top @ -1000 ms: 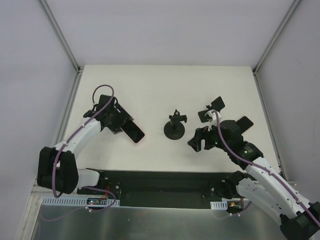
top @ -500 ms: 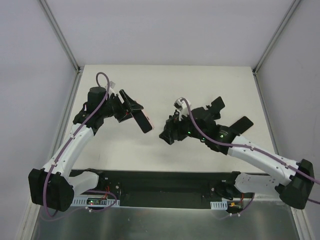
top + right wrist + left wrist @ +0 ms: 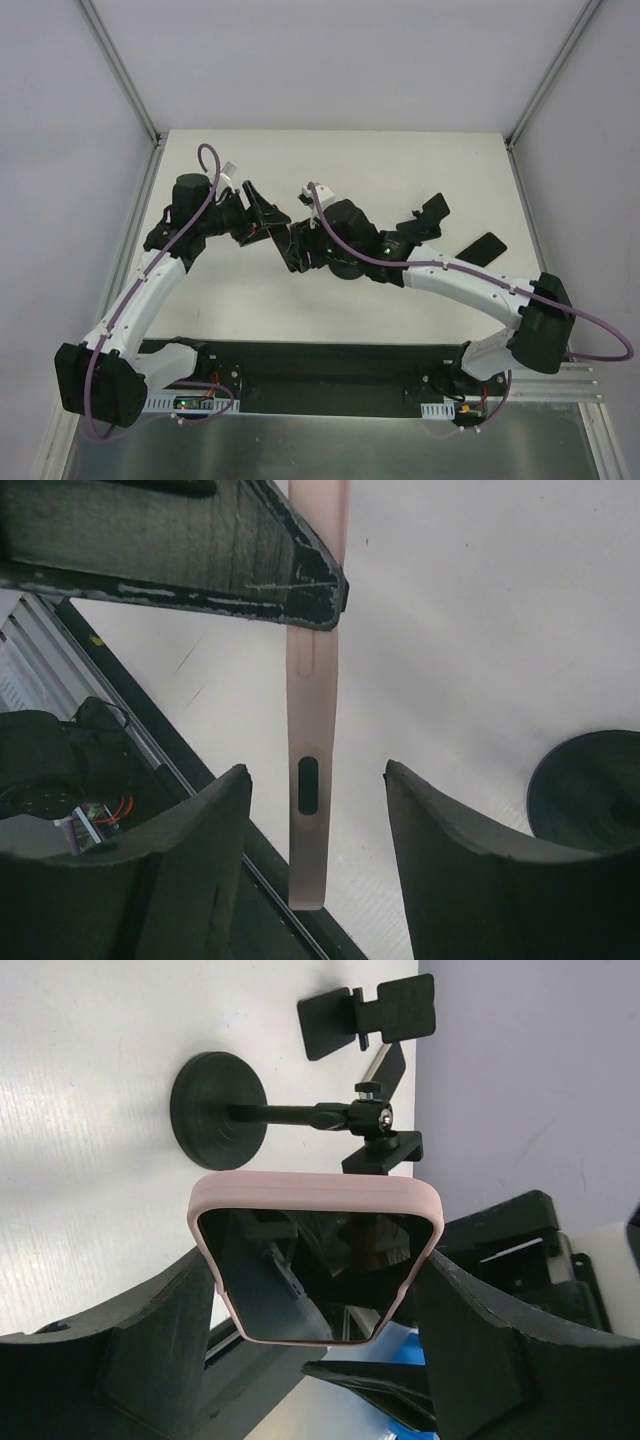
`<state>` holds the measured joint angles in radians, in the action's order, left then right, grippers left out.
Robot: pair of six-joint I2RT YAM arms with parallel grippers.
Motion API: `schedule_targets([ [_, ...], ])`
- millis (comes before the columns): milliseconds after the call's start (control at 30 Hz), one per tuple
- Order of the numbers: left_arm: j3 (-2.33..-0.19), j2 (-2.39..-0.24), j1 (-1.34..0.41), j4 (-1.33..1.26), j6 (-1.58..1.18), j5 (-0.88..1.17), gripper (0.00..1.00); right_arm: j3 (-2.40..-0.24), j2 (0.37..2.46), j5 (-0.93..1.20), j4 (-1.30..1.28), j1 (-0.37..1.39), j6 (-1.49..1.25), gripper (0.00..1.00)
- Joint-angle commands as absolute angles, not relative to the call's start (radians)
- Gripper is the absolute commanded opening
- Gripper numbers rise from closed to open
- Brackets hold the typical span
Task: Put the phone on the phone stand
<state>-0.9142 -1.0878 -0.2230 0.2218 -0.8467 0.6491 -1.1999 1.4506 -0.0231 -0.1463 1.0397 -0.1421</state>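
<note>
Swinging left over the last second, the right arm now reaches across the stand (image 3: 300, 1113). The right gripper (image 3: 317, 780) meets the phone (image 3: 315, 1260), which the left gripper (image 3: 265, 218) holds raised off the table (image 3: 420, 160). Left fingers (image 3: 150, 1350) pinch the phone across its width, on the long edges, with the screen toward that wrist camera. Right fingers (image 3: 190, 860) are spread, one on each side of the phone's thin edge, facing screen and back, with a gap on both sides. The phone's long axis runs straight down the slot between them, free end toward the right wrist. So the right arm is well placed to take it, and a handover looks likely. The case is matte pink with rounded corners; the screen is glossy and dark. The stand is black, with a flat round base, a thin stem and a small jointed cradle, and sits just beyond the phone.
</note>
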Motion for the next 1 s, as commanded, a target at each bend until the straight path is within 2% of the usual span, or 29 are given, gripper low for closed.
schedule_targets([
  [0, -0.937, -1.031, -0.229, 0.147, -0.839, 0.718, 0.0, -1.253, 1.468, -0.055, -0.135, 1.057, -0.155, 0.54],
  [67, -0.939, -1.029, -0.227, 0.146, -0.839, 0.729, 0.0, -1.252, 1.465, -0.052, -0.133, 1.055, -0.153, 0.47],
  [133, -0.937, -1.026, -0.229, 0.127, -0.841, 0.751, 0.0, -1.249, 1.456, -0.049, -0.127, 1.055, -0.147, 0.26],
  [167, -0.936, -1.025, -0.227, 0.112, -0.836, 0.765, 0.03, -1.238, 1.45, -0.046, -0.123, 1.057, -0.146, 0.16],
  [200, -0.936, -1.02, -0.229, 0.072, -0.835, 0.784, 0.15, -1.229, 1.425, -0.045, -0.117, 1.055, -0.144, 0.01],
  [233, -0.934, -1.017, -0.229, 0.046, -0.831, 0.816, 0.32, -1.214, 1.407, -0.044, -0.086, 1.054, -0.141, 0.01],
  [267, -0.93, -1.014, -0.229, 0.023, -0.831, 0.834, 0.62, -1.16, 1.382, -0.026, -0.057, 1.054, -0.137, 0.01],
  [300, -0.928, -1.003, -0.229, 0.003, -0.831, 0.848, 0.7, -1.134, 1.324, -0.02, -0.028, 1.055, -0.13, 0.01],
  [367, -0.914, -0.993, -0.229, -0.096, -0.836, 0.911, 0.76, -1.047, 1.257, -0.009, 0.047, 1.051, -0.117, 0.01],
  [400, -0.911, -0.985, -0.232, -0.129, -0.841, 0.931, 0.93, -1.02, 1.186, -0.009, 0.06, 1.048, -0.111, 0.01],
  [433, -0.905, -0.983, -0.235, -0.208, -0.859, 0.955, 0.99, -0.999, 1.148, 0.023, 0.069, 1.045, -0.109, 0.01],
  [533, -0.861, -0.968, -0.268, -0.396, -0.906, 1.012, 0.99, -0.899, 0.994, 0.086, 0.095, 0.993, -0.142, 0.01],
  [667, -0.882, -1.003, -0.4, -0.514, -0.894, 1.037, 0.98, -0.753, 0.769, 0.387, 0.238, 0.853, -0.248, 0.01],
  [833, -0.992, -1.107, -0.595, -0.525, -0.801, 1.002, 0.94, -0.683, 0.597, 0.466, 0.267, 0.818, -0.31, 0.01],
  [933, -1.072, -1.173, -0.69, -0.531, -0.755, 1.003, 0.88, -0.669, 0.537, 0.492, 0.264, 0.812, -0.324, 0.01],
  [967, -1.094, -1.19, -0.705, -0.532, -0.749, 1.006, 0.77, -0.66, 0.52, 0.508, 0.264, 0.811, -0.325, 0.01],
])
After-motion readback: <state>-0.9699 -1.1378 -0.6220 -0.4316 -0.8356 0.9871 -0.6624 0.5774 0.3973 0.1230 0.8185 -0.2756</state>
